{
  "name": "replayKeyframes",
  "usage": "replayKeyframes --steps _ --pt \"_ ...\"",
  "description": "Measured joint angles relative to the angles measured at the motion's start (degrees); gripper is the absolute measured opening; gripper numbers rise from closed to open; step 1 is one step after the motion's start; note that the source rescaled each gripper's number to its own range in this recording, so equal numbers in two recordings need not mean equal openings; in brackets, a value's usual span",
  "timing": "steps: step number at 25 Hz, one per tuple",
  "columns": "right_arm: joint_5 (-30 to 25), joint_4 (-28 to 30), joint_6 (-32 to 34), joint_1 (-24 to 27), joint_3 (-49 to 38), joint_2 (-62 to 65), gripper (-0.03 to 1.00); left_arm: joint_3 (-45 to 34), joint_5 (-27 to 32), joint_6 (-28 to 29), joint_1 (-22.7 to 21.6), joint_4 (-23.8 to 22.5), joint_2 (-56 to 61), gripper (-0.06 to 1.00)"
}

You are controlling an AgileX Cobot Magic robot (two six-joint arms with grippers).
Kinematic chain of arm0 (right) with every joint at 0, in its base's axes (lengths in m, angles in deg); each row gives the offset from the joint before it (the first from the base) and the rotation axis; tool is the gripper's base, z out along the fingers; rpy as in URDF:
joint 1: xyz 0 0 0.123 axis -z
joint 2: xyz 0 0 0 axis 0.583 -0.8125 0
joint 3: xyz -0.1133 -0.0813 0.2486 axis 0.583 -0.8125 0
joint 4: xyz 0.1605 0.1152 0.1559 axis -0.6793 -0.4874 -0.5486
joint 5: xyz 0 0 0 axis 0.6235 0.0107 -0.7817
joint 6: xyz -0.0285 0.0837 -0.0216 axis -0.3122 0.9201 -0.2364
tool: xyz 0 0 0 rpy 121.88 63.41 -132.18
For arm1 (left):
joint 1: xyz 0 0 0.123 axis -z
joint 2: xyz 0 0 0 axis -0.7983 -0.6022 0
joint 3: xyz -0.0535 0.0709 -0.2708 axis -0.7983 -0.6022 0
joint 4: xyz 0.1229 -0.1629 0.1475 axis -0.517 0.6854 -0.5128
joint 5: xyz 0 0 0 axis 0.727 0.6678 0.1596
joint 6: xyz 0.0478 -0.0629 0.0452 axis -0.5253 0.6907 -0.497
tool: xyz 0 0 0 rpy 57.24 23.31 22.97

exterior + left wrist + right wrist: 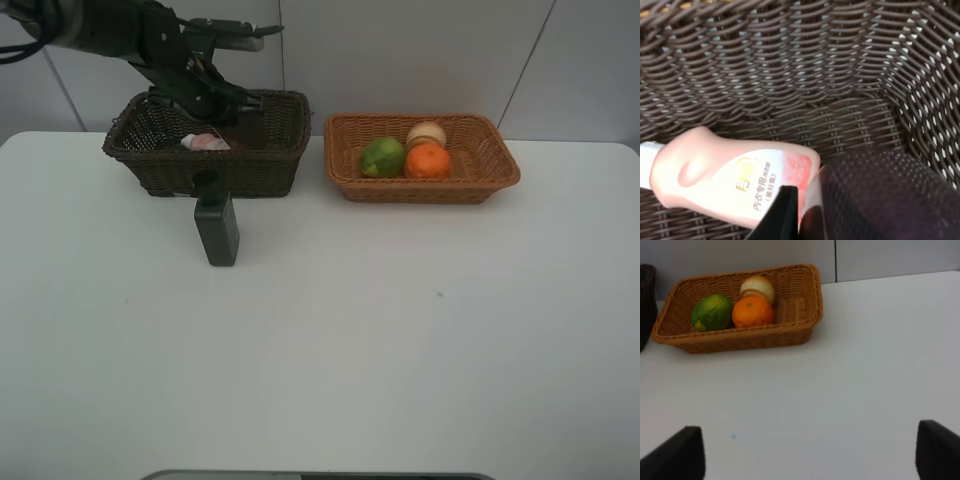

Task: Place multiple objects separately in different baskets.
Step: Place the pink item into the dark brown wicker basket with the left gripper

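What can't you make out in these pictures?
- Left gripper: its fingertips sit below the dark basket rim in the high view.
- Pink bottle: cap cut off by the left wrist view's edge.
- Green bottle: label too small.
- Peach-like fruit: partly behind the orange.

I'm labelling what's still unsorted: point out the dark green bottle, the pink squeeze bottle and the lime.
dark green bottle (218,230), exterior high view, middle of its body.
pink squeeze bottle (725,177), left wrist view, its labelled side.
lime (382,157), exterior high view, its top.

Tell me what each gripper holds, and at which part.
Left gripper seems to pinch the mauve cup at its rim; right gripper holds nothing.
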Motion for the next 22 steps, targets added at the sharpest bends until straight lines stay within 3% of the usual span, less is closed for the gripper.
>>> replayKeyframes --steps 5,7,9,12,14,17,22 --pt "0.0 0.0 0.0 0.0 0.0 0.0 0.83 0.0 0.0 0.0 0.0 0.38 -0.12 0.01" --pt "0.0 0.0 0.0 0.0 0.0 0.0 0.83 0.0 0.06 0.0 0.0 0.44 -0.12 0.06" --pt "0.0 0.0 0.0 0.0 0.0 0.0 0.83 0.0 0.1 0.0 0.0 0.44 -0.12 0.22" --pt "0.0 0.0 0.0 0.0 0.0 0.0 0.83 0.0 0.1 0.0 0.35 0.44 -0.12 0.63" --pt "0.0 0.0 0.0 0.0 0.0 0.0 0.83 0.0 0.1 0.0 0.48 0.5 -0.12 0.83" --pt "0.0 0.0 0.0 0.0 0.0 0.0 0.83 0.0 0.84 0.0 0.53 0.5 0.23 0.94" --pt "0.0 0.0 0.0 0.0 0.0 0.0 0.83 0.0 4.97 -0.12 0.53 0.5 3.81 0.95"
